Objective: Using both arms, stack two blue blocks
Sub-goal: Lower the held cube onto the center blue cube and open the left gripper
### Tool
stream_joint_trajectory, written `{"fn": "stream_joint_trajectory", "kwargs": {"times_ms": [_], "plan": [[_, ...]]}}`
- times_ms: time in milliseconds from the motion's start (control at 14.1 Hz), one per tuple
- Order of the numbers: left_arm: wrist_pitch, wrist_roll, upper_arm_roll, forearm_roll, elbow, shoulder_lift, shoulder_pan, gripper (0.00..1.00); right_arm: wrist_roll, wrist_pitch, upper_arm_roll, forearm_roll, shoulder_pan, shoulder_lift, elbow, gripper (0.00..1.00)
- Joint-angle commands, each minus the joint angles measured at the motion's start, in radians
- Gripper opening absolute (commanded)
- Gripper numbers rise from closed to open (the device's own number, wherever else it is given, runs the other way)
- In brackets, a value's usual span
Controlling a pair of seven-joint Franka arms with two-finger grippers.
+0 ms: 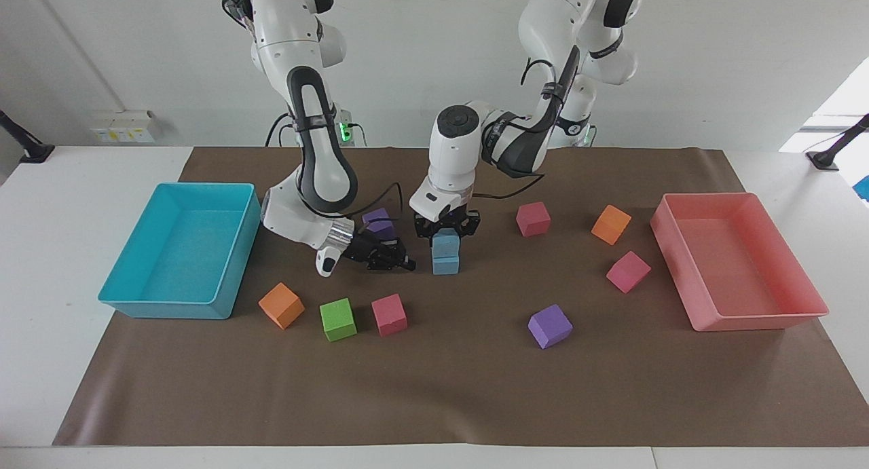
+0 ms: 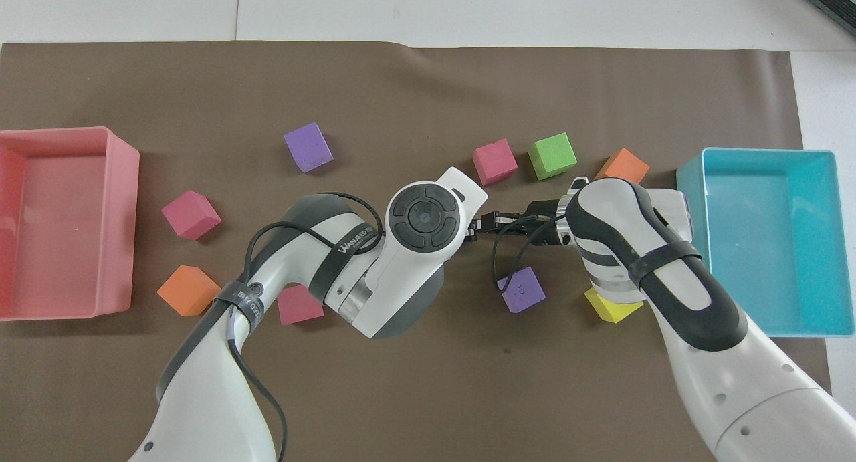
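Note:
Two sky-blue blocks stand in the middle of the mat in the facing view. The upper blue block (image 1: 446, 244) sits squarely on the lower blue block (image 1: 445, 263). My left gripper (image 1: 446, 235) comes straight down on the stack and is shut on the upper block. My right gripper (image 1: 406, 264) lies low over the mat beside the stack, toward the right arm's end, pointing at it without touching. It also shows in the overhead view (image 2: 483, 222). There the left arm's wrist hides both blue blocks.
A purple cube (image 1: 377, 221) lies by the right wrist, a yellow cube (image 2: 612, 308) under that arm. Pink (image 1: 389, 314), green (image 1: 337, 319) and orange (image 1: 281, 305) cubes lie farther out. A turquoise tray (image 1: 136, 306) and a pink tray (image 1: 753, 317) stand at the table's ends.

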Motion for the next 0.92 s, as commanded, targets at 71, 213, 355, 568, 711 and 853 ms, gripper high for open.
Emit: {"fn": "stream_joint_trajectory", "kwargs": {"times_ms": [71,213,355,568,711,853], "plan": [[-0.026,-0.024,0.018,0.005,0.024,0.007,-0.019,0.0,-0.036,0.024,0.004,0.031,-0.001,-0.006,-0.013,0.0],[-0.016,-0.024,0.018,0.004,0.024,0.007,-0.019,0.0,-0.036,0.024,0.004,0.033,-0.001,-0.007,-0.013,0.0],[-0.01,-0.023,0.018,0.005,0.024,0.007,-0.018,0.0,-0.036,0.024,0.004,0.033,-0.001,-0.007,-0.013,0.0],[-0.003,-0.023,0.018,0.005,0.024,0.009,-0.015,0.0,-0.036,0.024,0.004,0.033,-0.001,-0.007,-0.013,0.0],[0.008,-0.023,0.018,0.005,0.024,0.011,-0.013,0.0,-0.036,0.024,0.004,0.031,-0.001,-0.007,-0.013,0.0],[0.03,-0.021,0.016,0.005,0.023,0.011,-0.009,0.0,-0.036,0.024,0.004,0.033,-0.001,-0.006,-0.013,0.0]]}}
